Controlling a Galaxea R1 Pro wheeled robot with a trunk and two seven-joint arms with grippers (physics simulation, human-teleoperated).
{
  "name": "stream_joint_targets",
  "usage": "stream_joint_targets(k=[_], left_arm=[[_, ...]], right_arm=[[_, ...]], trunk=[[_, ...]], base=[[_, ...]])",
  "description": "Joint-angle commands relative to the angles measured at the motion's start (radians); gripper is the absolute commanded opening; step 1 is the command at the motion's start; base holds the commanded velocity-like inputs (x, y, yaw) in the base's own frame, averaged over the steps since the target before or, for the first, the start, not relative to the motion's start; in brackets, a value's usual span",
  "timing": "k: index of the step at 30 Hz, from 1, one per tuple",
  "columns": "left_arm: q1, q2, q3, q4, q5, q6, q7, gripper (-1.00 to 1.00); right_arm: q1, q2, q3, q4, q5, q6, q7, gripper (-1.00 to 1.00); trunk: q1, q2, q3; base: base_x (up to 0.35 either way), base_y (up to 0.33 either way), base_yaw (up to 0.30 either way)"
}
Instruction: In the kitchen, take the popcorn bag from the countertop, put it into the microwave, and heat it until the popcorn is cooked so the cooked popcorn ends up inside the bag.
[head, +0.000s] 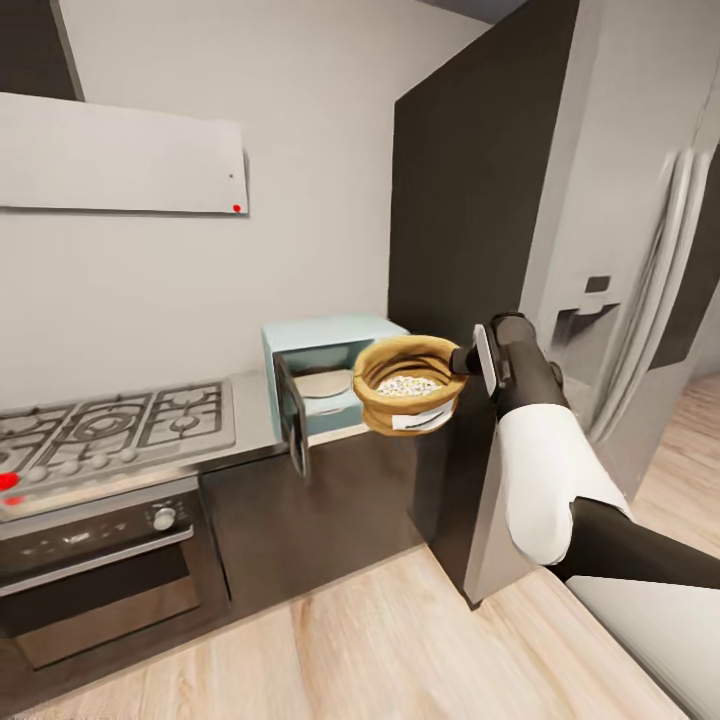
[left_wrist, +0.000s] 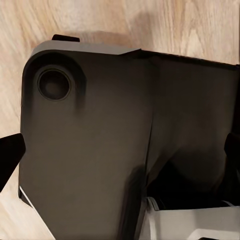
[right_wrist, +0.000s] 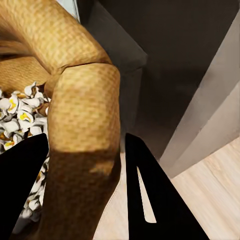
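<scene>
Right gripper (right_wrist: 85, 195) clamped on popcorn bag (head: 407, 395) rim
Bag of white popped kernels held before open microwave (head: 322, 385), above countertop (head: 255, 420) edge; left claw's state impossible to tell

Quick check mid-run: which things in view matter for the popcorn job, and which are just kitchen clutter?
Job:
- popcorn bag, pinched at its rim by the right end effector
- microwave, door open
- countertop

Just there:
- gas hob
- oven
- hood
- fridge
</scene>
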Motion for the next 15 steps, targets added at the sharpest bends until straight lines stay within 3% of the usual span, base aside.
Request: stream_joint_targets(k=[1,7,12,15], left_arm=[[0.0,0.0,0.0,0.0,0.008,-0.003,0.0,1.0],[-0.001,0.0,0.0,0.0,0.008,-0.003,0.0,1.0],[0.0,0.0,0.0,0.0,0.009,-0.003,-0.001,1.0],[-0.001,0.0,0.0,0.0,0.009,-0.003,-0.001,1.0]], right_arm=[[-0.001,0.001,-0.004,-0.001,0.0,0.003,-0.001,-1.0],[-0.001,0.001,-0.002,-0.001,0.0,0.003,-0.001,-1.0],[-0.001,0.001,-0.002,-0.001,0.0,0.003,-0.001,-1.0],[-0.001,0.001,-0.002,-0.001,0.0,0.003,-0.001,-1.0]], trunk=[[0.0,-0.001,-0.001],[0.0,-0.001,-0.001],[0.0,-0.001,-0.001],[0.0,-0.001,-0.001]], base=[[0.236,-0.115,0.269],[0.219,-0.107,0.269],[0.033,-0.014,0.266],[0.002,-0.001,0.086]])
